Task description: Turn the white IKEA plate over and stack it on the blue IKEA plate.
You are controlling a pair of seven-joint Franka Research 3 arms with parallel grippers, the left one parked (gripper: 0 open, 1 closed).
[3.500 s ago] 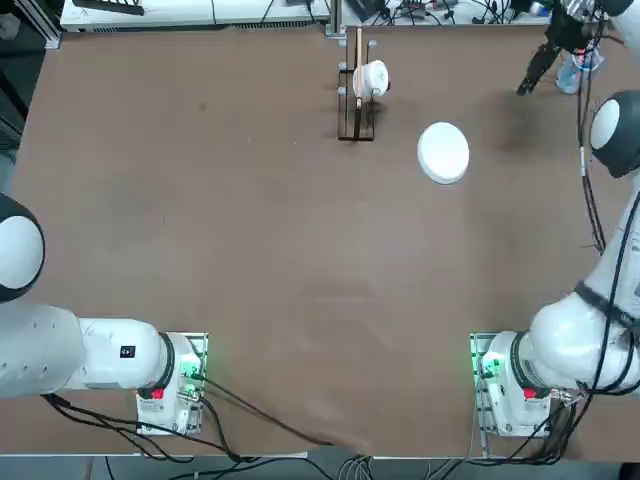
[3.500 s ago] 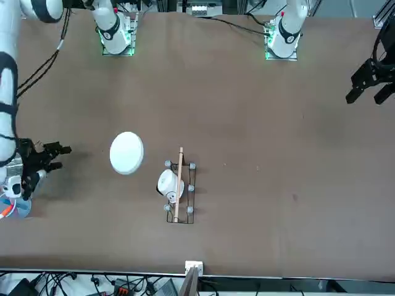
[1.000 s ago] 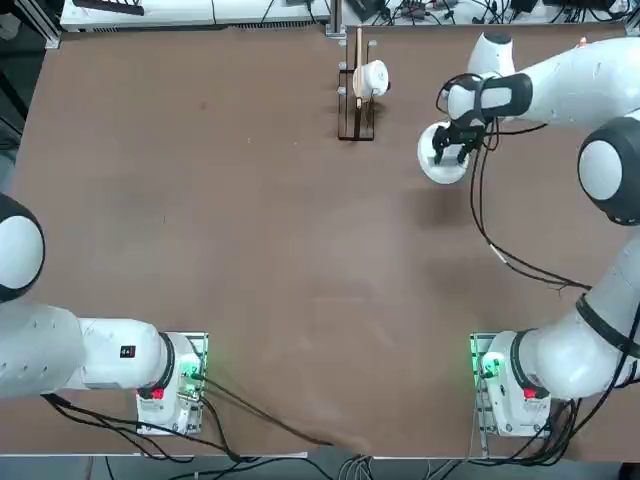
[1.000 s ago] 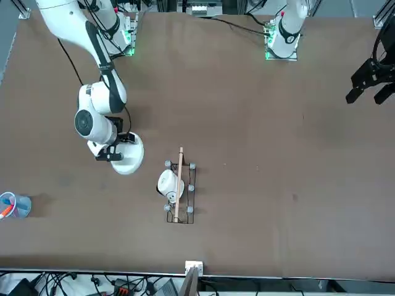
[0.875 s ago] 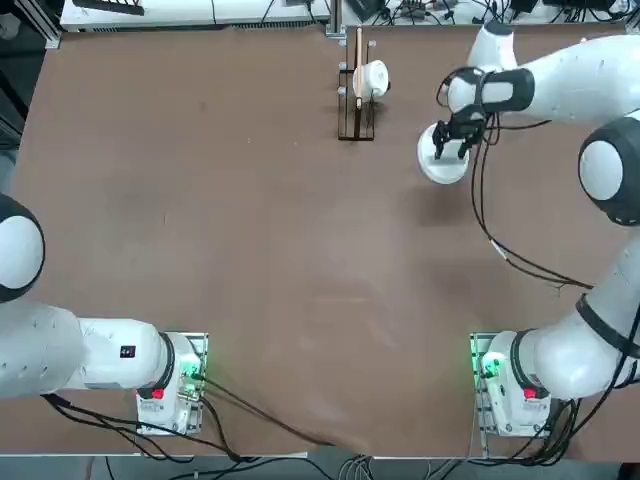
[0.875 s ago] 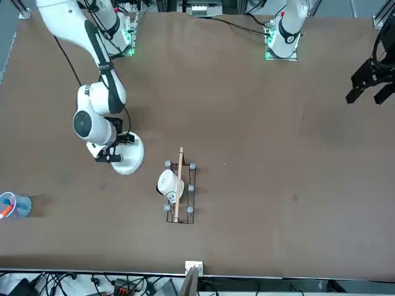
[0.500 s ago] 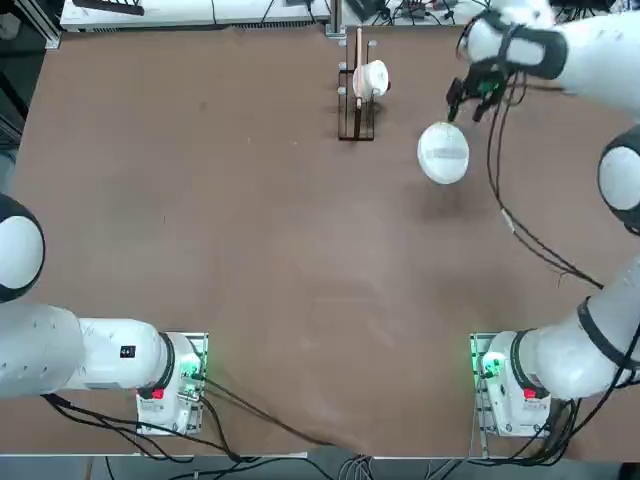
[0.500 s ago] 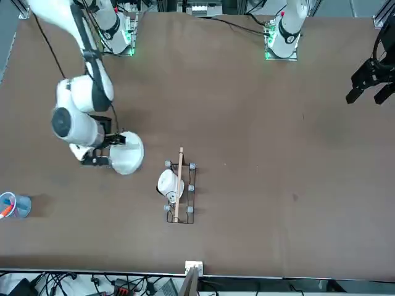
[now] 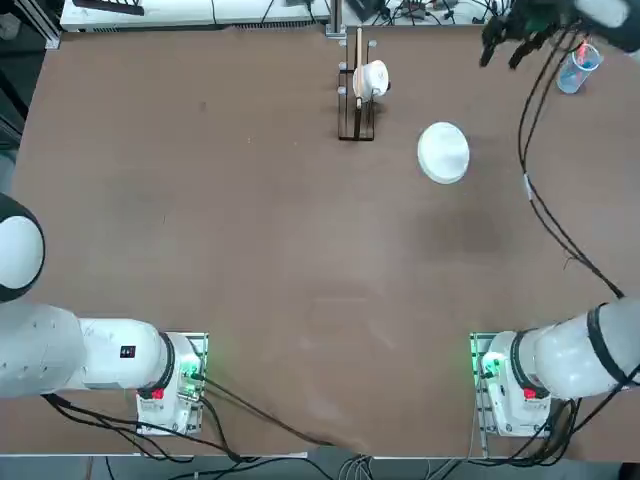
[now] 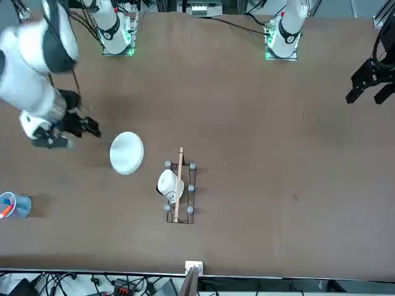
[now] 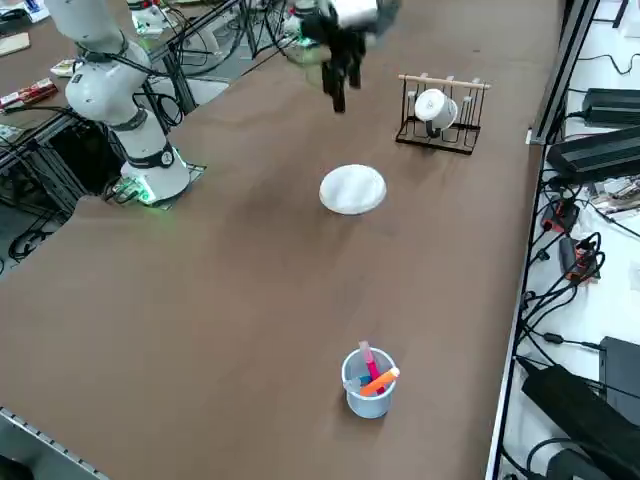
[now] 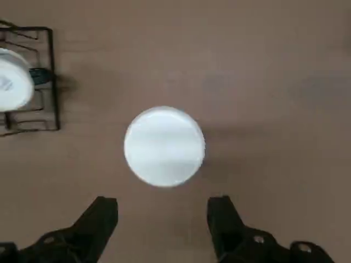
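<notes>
Farther from white plate [image 12: 164, 146], right gripper [image 12: 162, 211]

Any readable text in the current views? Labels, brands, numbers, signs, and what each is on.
No text can be quoted.
White plate: no markings visible.
White cup: mark on its base in the wrist view, too small and blurred to read.
Red-and-white packet beyond the table: printing too small to read.

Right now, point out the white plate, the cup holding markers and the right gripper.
white plate [image 9: 443, 153]: top view, middle of its round face
cup holding markers [image 11: 369, 405]: right side view, front wall
right gripper [image 12: 163, 219]: right wrist view, midway between its open fingertips
</notes>
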